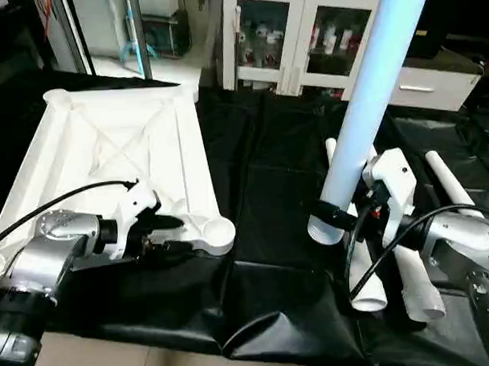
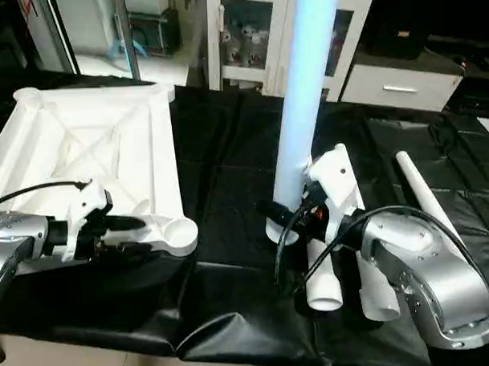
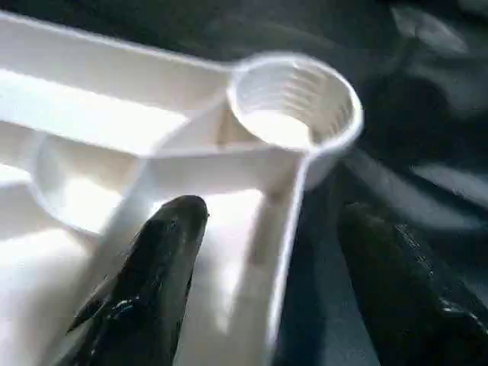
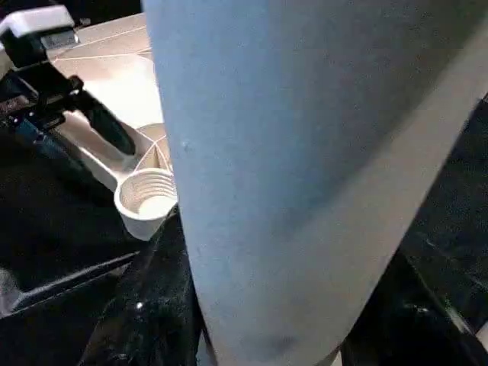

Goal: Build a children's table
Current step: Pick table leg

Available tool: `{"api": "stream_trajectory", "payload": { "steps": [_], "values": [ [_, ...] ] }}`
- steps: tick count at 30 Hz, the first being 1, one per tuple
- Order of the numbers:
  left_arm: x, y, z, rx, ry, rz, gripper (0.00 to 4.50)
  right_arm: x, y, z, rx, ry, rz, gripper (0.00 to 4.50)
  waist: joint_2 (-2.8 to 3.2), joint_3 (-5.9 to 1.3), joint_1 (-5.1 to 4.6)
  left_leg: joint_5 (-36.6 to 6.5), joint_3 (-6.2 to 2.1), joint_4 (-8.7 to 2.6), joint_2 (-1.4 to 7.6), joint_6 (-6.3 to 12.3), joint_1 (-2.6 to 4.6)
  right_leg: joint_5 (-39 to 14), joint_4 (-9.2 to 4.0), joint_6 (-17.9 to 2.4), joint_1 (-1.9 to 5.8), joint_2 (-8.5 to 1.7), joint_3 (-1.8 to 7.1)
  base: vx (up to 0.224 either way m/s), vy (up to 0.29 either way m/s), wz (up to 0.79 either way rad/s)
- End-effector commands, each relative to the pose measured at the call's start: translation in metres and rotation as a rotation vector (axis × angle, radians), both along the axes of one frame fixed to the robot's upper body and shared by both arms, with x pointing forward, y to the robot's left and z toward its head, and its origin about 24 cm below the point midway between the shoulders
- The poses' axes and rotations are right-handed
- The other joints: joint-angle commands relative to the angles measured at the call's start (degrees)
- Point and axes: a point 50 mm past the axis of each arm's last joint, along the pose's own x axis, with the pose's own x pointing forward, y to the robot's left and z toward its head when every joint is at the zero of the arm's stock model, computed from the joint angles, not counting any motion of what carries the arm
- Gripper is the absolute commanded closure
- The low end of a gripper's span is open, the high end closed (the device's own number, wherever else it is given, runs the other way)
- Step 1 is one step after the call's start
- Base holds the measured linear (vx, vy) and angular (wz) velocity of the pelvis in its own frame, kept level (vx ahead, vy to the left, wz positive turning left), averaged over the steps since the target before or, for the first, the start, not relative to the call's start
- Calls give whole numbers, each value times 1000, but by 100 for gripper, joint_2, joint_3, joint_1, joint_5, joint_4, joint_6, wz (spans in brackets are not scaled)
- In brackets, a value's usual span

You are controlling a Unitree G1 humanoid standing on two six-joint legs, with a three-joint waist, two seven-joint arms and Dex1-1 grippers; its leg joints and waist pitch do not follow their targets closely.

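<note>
While the right gripper (image 1: 340, 214) clasped one white leg (image 1: 369, 106) nearly upright above the black cloth (image 1: 269, 190), the left gripper (image 1: 168, 236) stood parted astride the upturned tabletop's (image 1: 115, 151) near rim beside its corner socket (image 3: 293, 99).

White tabletop (image 1: 123, 155), X-ribbed on its upturned underside. White tube leg (image 1: 370, 106), tinged pale blue, upright. More white legs (image 1: 417, 281) lying flat. Black cloth (image 1: 269, 190) beneath. Black fingers (image 3: 152, 282), white gripper housing, silver forearms (image 2: 424, 273). White cabinet (image 1: 263, 38) behind.
</note>
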Motion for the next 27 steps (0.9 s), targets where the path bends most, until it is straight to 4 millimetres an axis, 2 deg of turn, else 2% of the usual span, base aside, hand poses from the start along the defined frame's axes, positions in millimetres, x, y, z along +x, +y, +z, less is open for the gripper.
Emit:
{"api": "stream_trajectory", "payload": {
  "steps": [1,4,5,12,13,17,19,25,27],
  "values": [
    [1,2,3,38,9,-35,169,-4,0,3,-2,0,10,262,108,-292,7,-958,-66,-519,328,-72,10,-1092,-433,-1174,225,-469,306,0,0,0],
    [2,5,2,69,15,-49,210,-4,-1,2,-3,1,5,262,102,-286,-1,-1070,-67,-524,323,-97,11,-1178,-450,-1175,225,-468,311,0,0,0],
    [3,5,1,78,10,-50,215,-4,-1,2,-3,0,5,262,132,-281,4,-1113,-70,-527,326,-110,19,-1239,-452,-1171,218,-470,311,0,0,0],
    [7,9,-3,115,-14,-40,272,-4,1,2,0,-2,6,262,110,-286,-1,-1050,-69,-523,327,-104,12,-1087,-445,-1213,233,-477,317,0,0,0],
    [8,9,-3,113,-12,-41,300,-4,1,2,0,-2,7,262,124,-283,3,-1063,-69,-526,332,-116,15,-1110,-449,-1221,227,-481,317,0,0,0],
    [8,10,-3,110,-10,-47,310,-4,1,2,-1,-1,9,262,118,-263,2,-1253,-72,-538,331,-140,26,-1429,-481,-1170,209,-483,322,0,0,0],
    [7,11,-5,124,-7,-60,345,-4,2,2,-1,-1,10,262,119,-262,-2,-1274,-81,-547,339,-148,19,-1459,-485,-1149,212,-487,323,0,0,0],
    [4,13,-13,193,13,-109,389,-3,2,2,-2,-2,14,262,120,-258,-3,-1321,-83,-556,347,-152,26,-1482,-489,-1130,201,-489,329,0,0,0],
    [2,13,-17,229,25,-137,401,-3,2,2,-1,-3,15,262,109,-249,-3,-1408,-85,-560,345,-153,28,-1675,-507,-1085,198,-500,334,0,0,0]
  ]
}}
